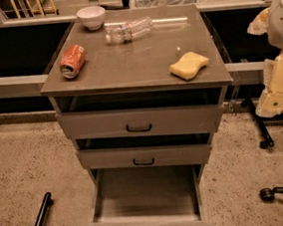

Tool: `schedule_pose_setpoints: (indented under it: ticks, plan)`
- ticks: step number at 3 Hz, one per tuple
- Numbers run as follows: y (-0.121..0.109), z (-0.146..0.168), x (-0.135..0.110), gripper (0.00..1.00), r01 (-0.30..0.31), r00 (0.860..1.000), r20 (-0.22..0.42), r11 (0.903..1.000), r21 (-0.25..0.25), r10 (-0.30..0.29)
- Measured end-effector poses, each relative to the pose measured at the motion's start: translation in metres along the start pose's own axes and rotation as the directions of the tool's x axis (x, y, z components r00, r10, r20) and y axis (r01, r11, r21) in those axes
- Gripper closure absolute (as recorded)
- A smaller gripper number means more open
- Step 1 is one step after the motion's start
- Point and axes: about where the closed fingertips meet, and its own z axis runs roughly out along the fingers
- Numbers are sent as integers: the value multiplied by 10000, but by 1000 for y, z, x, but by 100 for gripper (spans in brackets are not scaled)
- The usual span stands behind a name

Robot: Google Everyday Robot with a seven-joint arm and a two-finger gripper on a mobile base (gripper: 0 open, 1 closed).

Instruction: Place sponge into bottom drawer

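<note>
Evidently the grasp has not begun. The cream-yellow robot gripper [278, 89] hangs at the right edge of the view, off the right side of the grey three-drawer cabinet [141, 60] and touching nothing on it. It is open, though only part of it shows. It does not hold the task's object.

The pale yellow foam sponge [189, 64] lies flat on the cabinet top near the front right corner, the item closest to the gripper and well apart from everything else there. Farther left an orange soda can [72, 60] lies on its side. Toward the back are a clear plastic bottle [128, 30], also on its side, and a small white bowl [91, 17].

Below, the deep grey bottom drawer [147, 194] is pulled well out with its flat floor bare. The two shallower grey drawers [140, 124] above it seem only slightly ajar.

The step in hand is likely the reach and pickup. It would go best with a descent from above, closing across the sponge's narrower, waisted middle. Foam gives, so a firm squeeze is probably safe. The carry should then swing forward past the upper drawer fronts before lowering, and the release should come over the middle of the open drawer.
</note>
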Motion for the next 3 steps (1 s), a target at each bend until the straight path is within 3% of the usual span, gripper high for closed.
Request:
schedule_pose_setpoints:
  ticks: [1, 2, 3]
  plan:
    - [0, 0, 0, 0, 5, 10000, -2, 10000, 11, -5]
    - [-22, 68, -14, 0, 1255, 9916, -258, 9907, -518, -1270]
    - [-31, 138, -17, 0, 2597, 9652, 482, 9634, -671, -2569]
